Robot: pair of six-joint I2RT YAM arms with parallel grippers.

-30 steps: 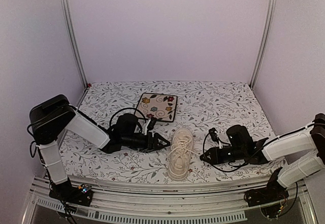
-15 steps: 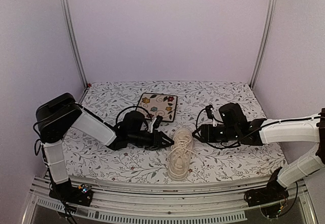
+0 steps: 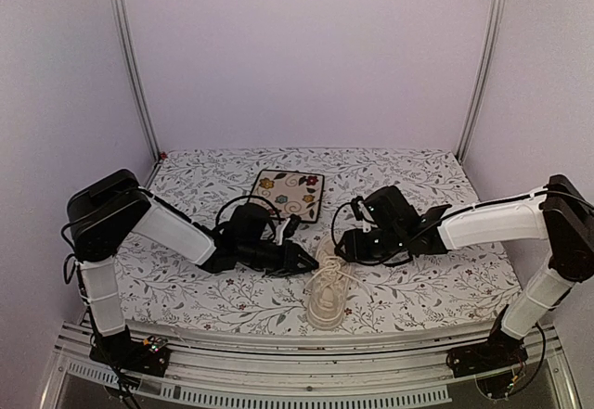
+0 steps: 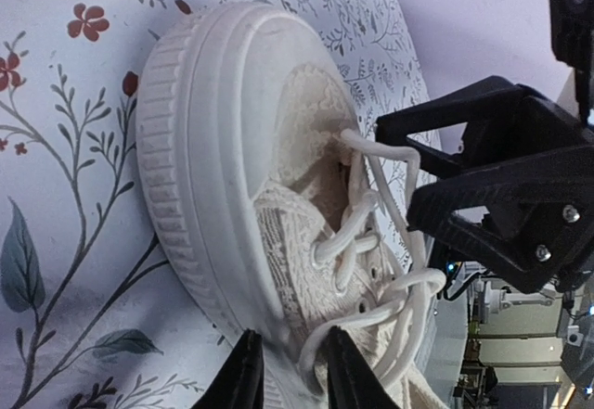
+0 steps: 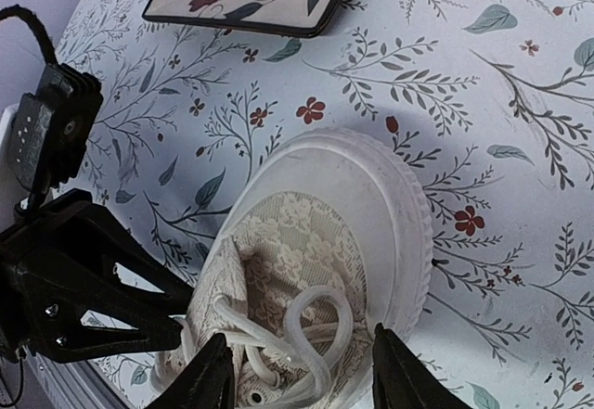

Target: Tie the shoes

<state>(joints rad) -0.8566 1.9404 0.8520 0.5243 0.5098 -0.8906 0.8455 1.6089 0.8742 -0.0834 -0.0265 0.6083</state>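
Cream sneaker [image 3: 330, 284], left gripper [image 4: 290, 381] beside it, fingers narrow about a lace [image 4: 311, 349] (held or not, unclear), right gripper [image 5: 302, 377] spread wide above it, empty.

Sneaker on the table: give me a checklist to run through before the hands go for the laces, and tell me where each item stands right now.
1. Sneaker sole-down on the table: ok.
2. Laces tied: not ok, they lie in loose loops.
3. Right hand open and straddling a lace loop: ok.
4. Left hand clamped on a lace: not ok, its jaws show a gap, with a lace running up from between them.
5. Floral plate apart from the sneaker: ok, it sits behind the sneaker without touching it.
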